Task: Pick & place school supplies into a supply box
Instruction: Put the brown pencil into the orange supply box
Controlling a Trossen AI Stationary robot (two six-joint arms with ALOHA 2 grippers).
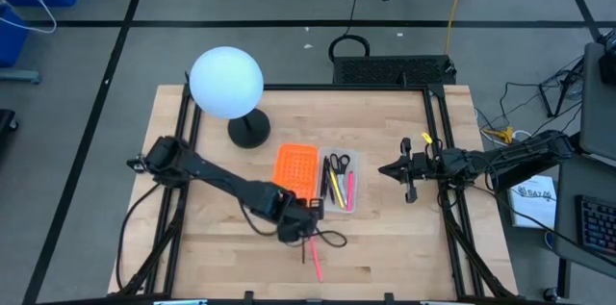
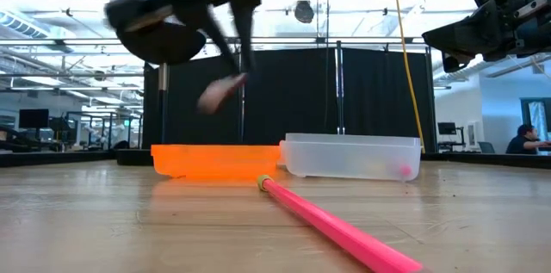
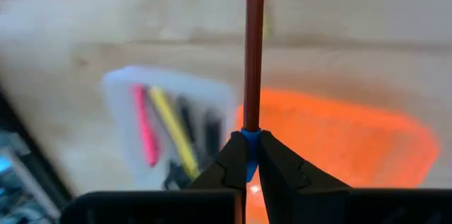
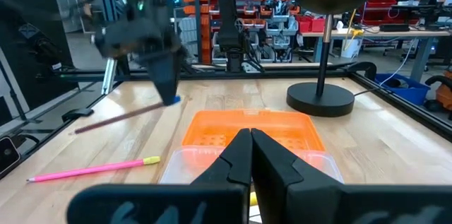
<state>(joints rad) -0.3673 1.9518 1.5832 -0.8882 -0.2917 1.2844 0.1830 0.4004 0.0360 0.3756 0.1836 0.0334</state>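
Left gripper (image 4: 167, 86) tilted, lifted w/ red pencil (image 3: 253, 47) clamped.

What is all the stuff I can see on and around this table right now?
Clear translucent plastic tray: one, table centre, holding pens and scissors.
Small black-handled scissors: one, inside the tray.
Yellow pen and pink pen: one each, lying in the tray.
Orange perforated panel: one, joined to the tray's side.
Long pink pencil: one, loose on the wood, near edge.
Thin red pencil: one, gripped by the left jaws.
White globe lamp on black base: one, behind the panel.
Person: one, seated far off in the room.
Left gripper: shut on the red pencil.
Right gripper: shut, empty, right of the tray.
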